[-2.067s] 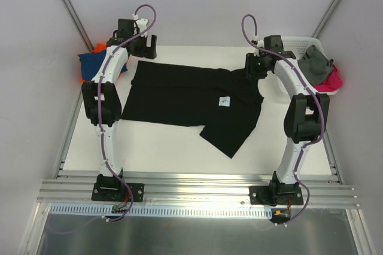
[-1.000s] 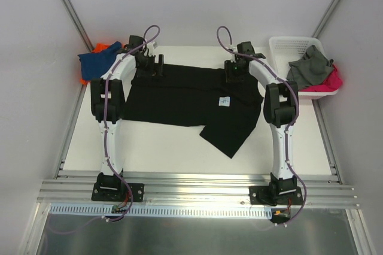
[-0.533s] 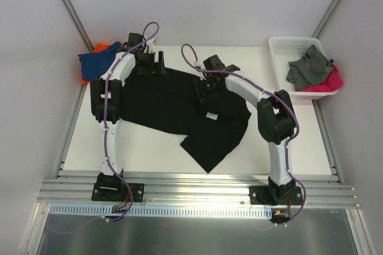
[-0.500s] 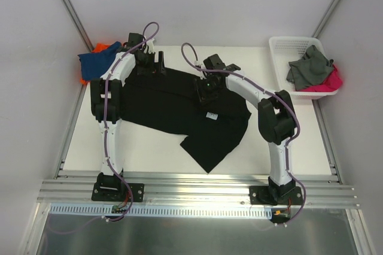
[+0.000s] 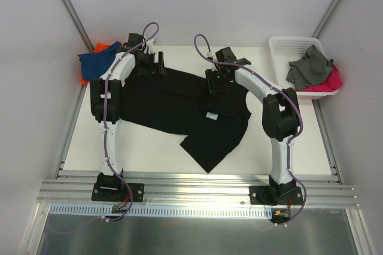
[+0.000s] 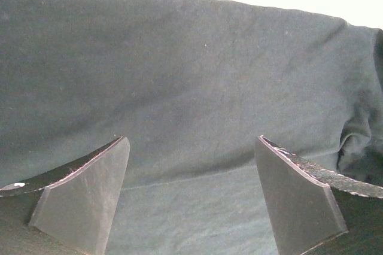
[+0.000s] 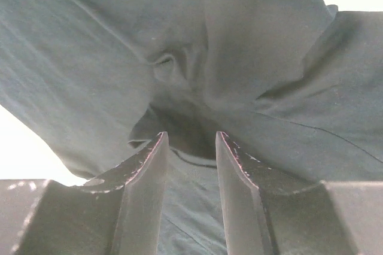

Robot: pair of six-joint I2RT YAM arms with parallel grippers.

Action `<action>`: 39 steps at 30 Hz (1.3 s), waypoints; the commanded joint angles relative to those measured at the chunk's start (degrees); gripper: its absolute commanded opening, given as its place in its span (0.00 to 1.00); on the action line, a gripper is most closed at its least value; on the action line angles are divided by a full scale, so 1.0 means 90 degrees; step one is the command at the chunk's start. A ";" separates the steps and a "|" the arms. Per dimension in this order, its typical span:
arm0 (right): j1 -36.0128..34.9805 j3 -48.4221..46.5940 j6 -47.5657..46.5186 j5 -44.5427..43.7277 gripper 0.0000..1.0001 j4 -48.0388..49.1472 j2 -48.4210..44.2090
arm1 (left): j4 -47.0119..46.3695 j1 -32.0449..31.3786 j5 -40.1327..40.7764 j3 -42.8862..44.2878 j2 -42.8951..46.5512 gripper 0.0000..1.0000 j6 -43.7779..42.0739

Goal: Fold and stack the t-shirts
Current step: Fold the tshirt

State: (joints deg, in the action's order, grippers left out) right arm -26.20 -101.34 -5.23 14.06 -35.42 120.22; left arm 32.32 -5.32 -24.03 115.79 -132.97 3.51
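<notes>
The black t-shirt lies rumpled across the middle of the table, its small white label facing up and a sleeve pointing to the near edge. My left gripper is wide open above the shirt's far left edge, and the left wrist view shows only black cloth under it. My right gripper hovers over the shirt's bunched far right part. Its jaws stand narrowly apart over wrinkled cloth. The blue t-shirt and the orange one lie piled at the far left corner.
A white slotted basket stands at the far right with grey cloth and pink cloth in it. Metal rails run along the table's near edge. Bare white table shows near the arm bases.
The right gripper dragged the shirt's right part left and nearer, then pulled back a little to the far right. The shirt stays bunched where it was left. The left gripper came down and nearer, then held still.
</notes>
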 commanded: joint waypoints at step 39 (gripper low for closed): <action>0.0693 0.0557 -0.0356 -0.0322 0.40 -0.0049 -0.0381 | 0.0042 -0.0141 -0.0045 -0.0472 0.1522 0.87 0.0099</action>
State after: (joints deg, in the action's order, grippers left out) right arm -21.63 -93.32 -6.94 12.14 -37.30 114.74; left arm 32.49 -5.82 -25.02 112.99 -124.97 4.10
